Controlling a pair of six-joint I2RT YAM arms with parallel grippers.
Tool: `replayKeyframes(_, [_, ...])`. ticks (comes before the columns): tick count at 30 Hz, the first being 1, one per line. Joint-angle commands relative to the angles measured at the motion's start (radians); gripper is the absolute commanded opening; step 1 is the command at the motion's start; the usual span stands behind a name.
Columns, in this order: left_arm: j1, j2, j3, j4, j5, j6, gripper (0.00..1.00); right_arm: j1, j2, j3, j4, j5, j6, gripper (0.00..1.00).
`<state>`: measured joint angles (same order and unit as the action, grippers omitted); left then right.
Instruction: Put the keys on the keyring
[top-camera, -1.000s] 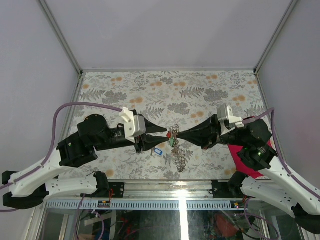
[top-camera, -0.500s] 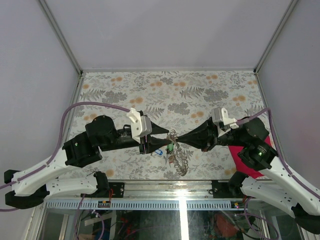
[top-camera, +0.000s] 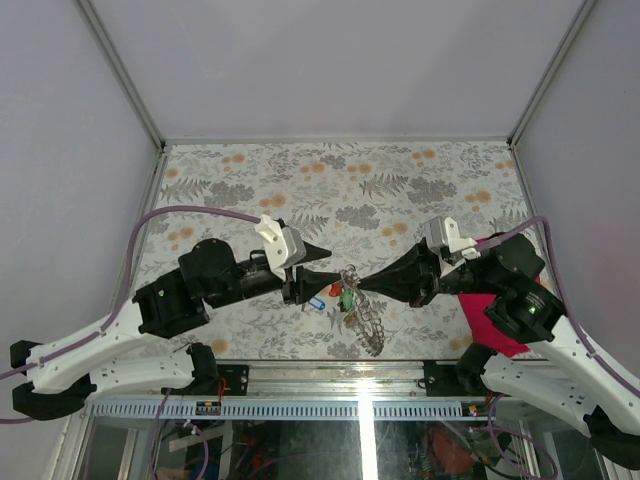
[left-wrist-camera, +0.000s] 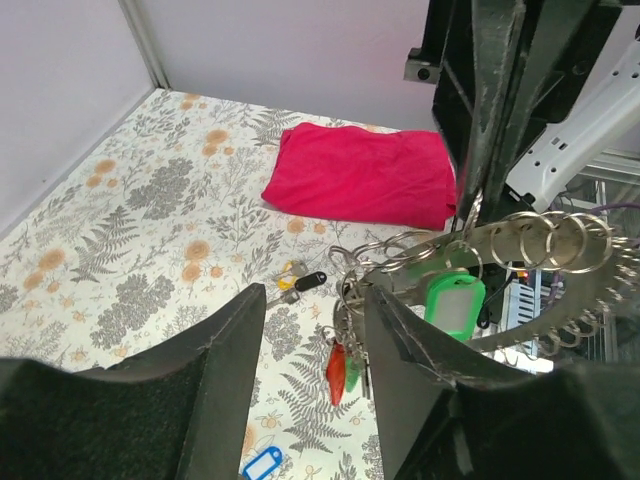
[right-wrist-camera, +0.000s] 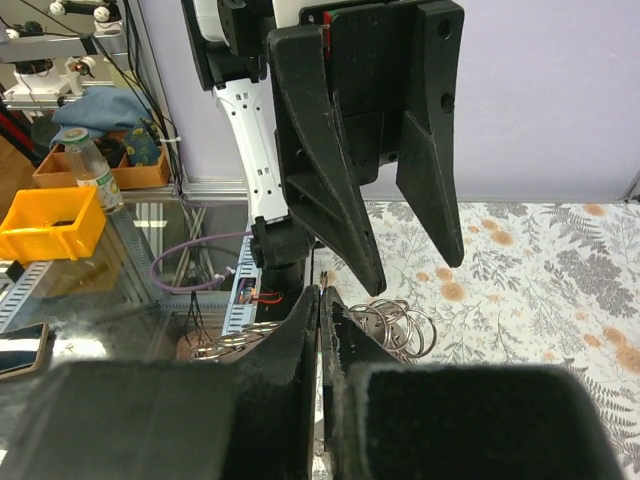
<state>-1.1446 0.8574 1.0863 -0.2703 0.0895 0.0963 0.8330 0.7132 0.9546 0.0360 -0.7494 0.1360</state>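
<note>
**Keyring** (left-wrist-camera: 400, 247), with chain (top-camera: 368, 325): pinched in the closed right gripper (top-camera: 360, 285), above the table (top-camera: 250, 180) near its front edge. A green key (left-wrist-camera: 452, 305) and a red key (left-wrist-camera: 335, 370) hang from it.

**Left gripper** (top-camera: 336, 266): jaws partly spread, empty, tip to tip with the ring, which is just to its right.

**Blue key** (top-camera: 318, 303): loose on the table beneath the left gripper, the nearer arm.

**Yellow and black keys** (left-wrist-camera: 300, 281): on the table beyond the ring.

Nothing legible: the green key tag (left-wrist-camera: 455, 303) and the bottle label (right-wrist-camera: 95, 176) show no readable writing.
</note>
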Motion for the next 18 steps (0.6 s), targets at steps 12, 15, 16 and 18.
replayKeyframes(12, [-0.003, -0.043, -0.122, 0.267, -0.073, -0.125, 0.7, 0.001, -0.073, 0.025, -0.03, 0.242, 0.017, 0.0])
replayKeyframes(15, [-0.004, -0.035, -0.123, 0.273, -0.074, -0.066, 0.72, 0.002, -0.075, 0.028, -0.033, 0.275, 0.021, 0.0])
replayKeyframes(16, [-0.003, -0.036, -0.13, 0.281, -0.074, -0.04, 0.72, 0.001, -0.077, 0.027, -0.035, 0.296, 0.027, 0.0])
replayKeyframes(18, [-0.004, -0.047, -0.146, 0.308, -0.07, 0.027, 0.72, 0.002, -0.078, 0.032, -0.043, 0.332, 0.03, 0.0])
